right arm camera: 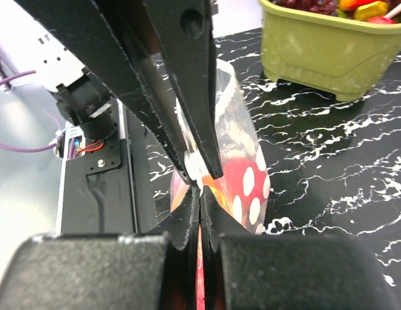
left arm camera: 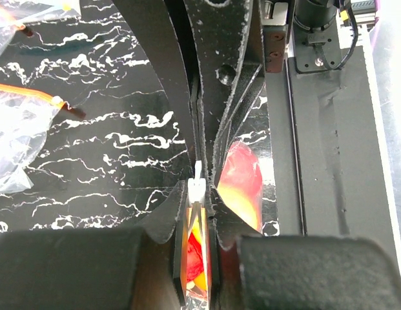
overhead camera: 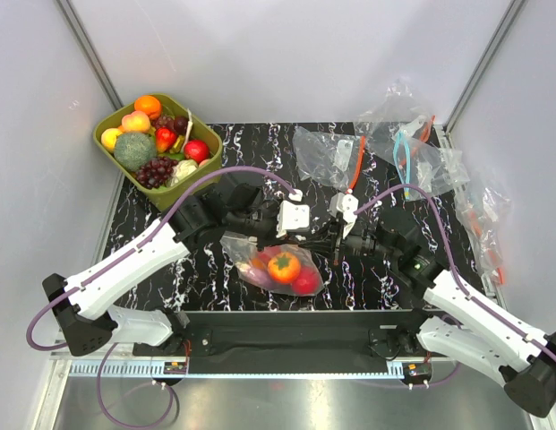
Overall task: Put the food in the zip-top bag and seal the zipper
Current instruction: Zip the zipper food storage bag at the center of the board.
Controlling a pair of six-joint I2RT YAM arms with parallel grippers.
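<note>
Pressed flat together right under its own camera, the black fingers of the right pincer (right arm camera: 200,194) are clenched on the top edge of the clear plastic zip-top bag printed with white dots (right arm camera: 248,161). Meeting it tip to tip from the other side, the left pincer (left arm camera: 201,197) is clamped on that same edge, with the narrow white zipper strip (left arm camera: 197,184) nipped between its fingers – whether the strip is sealed along its length cannot be told. Seen from above, the bag is at the middle of the black, white-veined tabletop (overhead camera: 349,291), between the two arms. It holds a glossy orange toy fruit with a green top (overhead camera: 284,266) and a red toy fruit (overhead camera: 305,282) just beside it. More toy fruit and vegetables (overhead camera: 157,134) fill the olive-green plastic tub (right arm camera: 329,55) in the far left corner, well apart from the bag – clear undotted bags with orange and blue strips (overhead camera: 403,152) lie at the far right
</note>
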